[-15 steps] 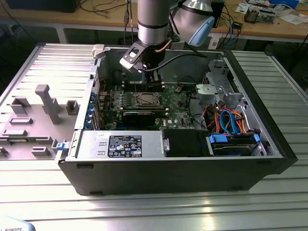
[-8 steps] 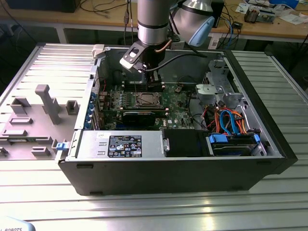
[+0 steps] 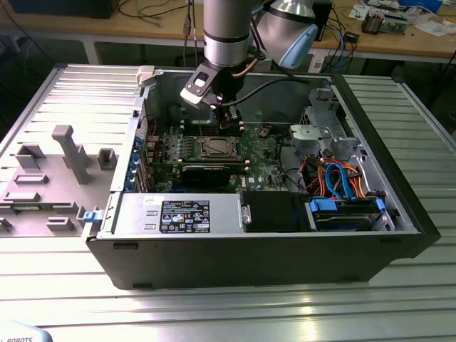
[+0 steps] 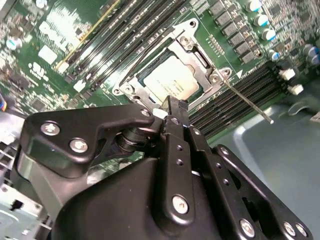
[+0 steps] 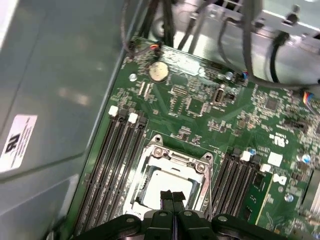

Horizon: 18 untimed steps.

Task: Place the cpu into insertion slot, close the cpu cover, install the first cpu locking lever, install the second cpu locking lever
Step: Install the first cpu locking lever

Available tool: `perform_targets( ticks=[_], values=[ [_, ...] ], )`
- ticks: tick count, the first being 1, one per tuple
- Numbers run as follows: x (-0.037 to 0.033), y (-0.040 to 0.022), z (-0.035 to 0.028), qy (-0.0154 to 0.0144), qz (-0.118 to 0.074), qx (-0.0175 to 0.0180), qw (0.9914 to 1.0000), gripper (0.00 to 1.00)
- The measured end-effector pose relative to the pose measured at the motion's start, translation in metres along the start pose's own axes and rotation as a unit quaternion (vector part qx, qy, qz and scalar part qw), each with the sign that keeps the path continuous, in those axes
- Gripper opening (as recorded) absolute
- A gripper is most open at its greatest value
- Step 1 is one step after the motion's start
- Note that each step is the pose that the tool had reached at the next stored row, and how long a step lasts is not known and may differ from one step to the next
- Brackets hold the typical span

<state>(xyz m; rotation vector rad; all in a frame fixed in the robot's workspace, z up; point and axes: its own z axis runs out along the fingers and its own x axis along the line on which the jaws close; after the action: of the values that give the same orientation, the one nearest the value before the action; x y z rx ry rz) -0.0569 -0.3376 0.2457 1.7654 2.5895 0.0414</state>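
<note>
gripper (image 5: 172,196): your 2 fingers were pressed together — holding nothing.
cpu (image 5: 159,181): lay framed by the cpu cover (image 5: 176,161), under the tips.

Ribbed metal table (image 3: 235,313); cluttered wooden bench (image 3: 417,44) behind.

light: bright, overhead | glare: table (image 3: 235,313), motherboard (image 4: 55,30) | shadows: soft

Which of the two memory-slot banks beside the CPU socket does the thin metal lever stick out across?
The bank beside the grey panel: the locking lever slants across its slots. The other bank, beyond the socket, has nothing over it.
</note>
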Motion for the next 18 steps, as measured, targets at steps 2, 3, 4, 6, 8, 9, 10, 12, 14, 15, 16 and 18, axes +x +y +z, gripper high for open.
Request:
perform_targets(
  ticks=[2,3,4,6,8,9,10,12,14,15,16,18],
  values=[
    [0.0,0.0,0.0,0.0005,-0.021,0.0002,0.99977,0.11],
    [0.0,0.0,0.0,0.0007,-0.025,0.0002,0.99968,0.11],
    [0.0,0.0,0.0,0.0007,-0.026,0.0002,0.99966,0.11],
    [0.0,0.0,0.0,0.0007,-0.026,0.0002,0.99965,0.11],
    [0.0,0.0,0.0,0.0007,-0.026,0.0002,0.99965,0.11],
    [0.0,0.0,0.0,0.0007,-0.026,0.0002,0.99965,0.11],
    [0.0,0.0,0.0,0.0007,-0.026,0.0002,0.99965,0.11],
    [0.0,0.0,0.0,0.0007,-0.026,0.0002,0.99965,0.11],
    [0.0,0.0,0.0,0.0007,-0.026,0.0002,0.99965,0.11],
    [0.0,0.0,0.0,0.0007,-0.026,0.0002,0.99965,0.11],
    [0.0,0.0,0.0,0.0007,-0.027,0.0002,0.99965,0.11],
    [0.0,0.0,0.0,0.0007,-0.028,0.0002,0.99961,0.11]
  ],
)
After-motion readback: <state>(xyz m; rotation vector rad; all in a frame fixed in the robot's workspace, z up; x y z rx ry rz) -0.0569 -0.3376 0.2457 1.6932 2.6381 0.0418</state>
